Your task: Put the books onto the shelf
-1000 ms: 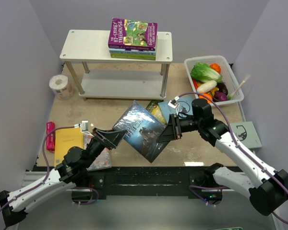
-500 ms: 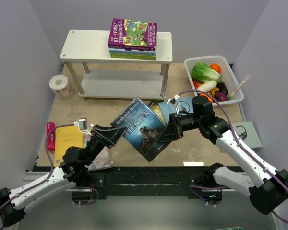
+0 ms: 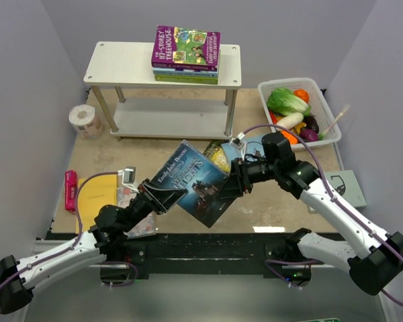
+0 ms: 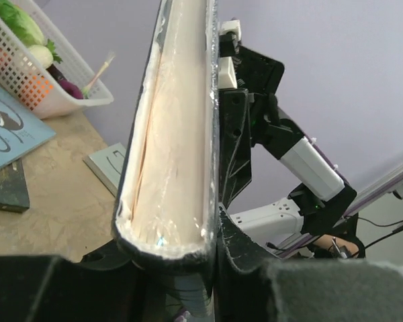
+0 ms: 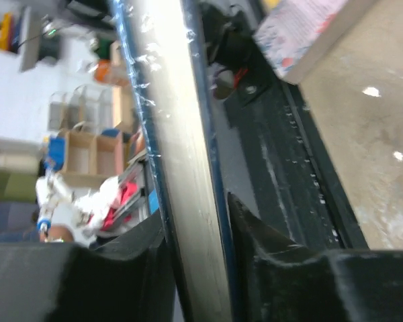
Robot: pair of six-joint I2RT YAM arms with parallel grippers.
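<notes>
Left gripper (image 3: 162,194) just clamped the Wuthering Heights book (image 3: 196,178).
It closed from wide onto the near-left edge. Right gripper (image 3: 234,184) pinches the opposite edge, so the book hangs tilted above the table, likely a handover. Cover: "Emily Brontë, Wuthering Heights". Shelf (image 3: 121,64) stack (image 3: 185,54) top reads "Storey Treehouse".

The thick dark blue-grey paperback book (image 3: 193,182) is showing white lettering on a stormy cover and cream page edges. The stack of flat books (image 3: 186,54) is displaying a purple-and-green cartoon top cover. The 2-tier wooden shelf (image 3: 121,64) is showing pale whitish boards and silver legs. The thin yellow flat book (image 3: 94,201) and the pink plastic marker (image 3: 70,189) are looking plain, unpatterned.
</notes>
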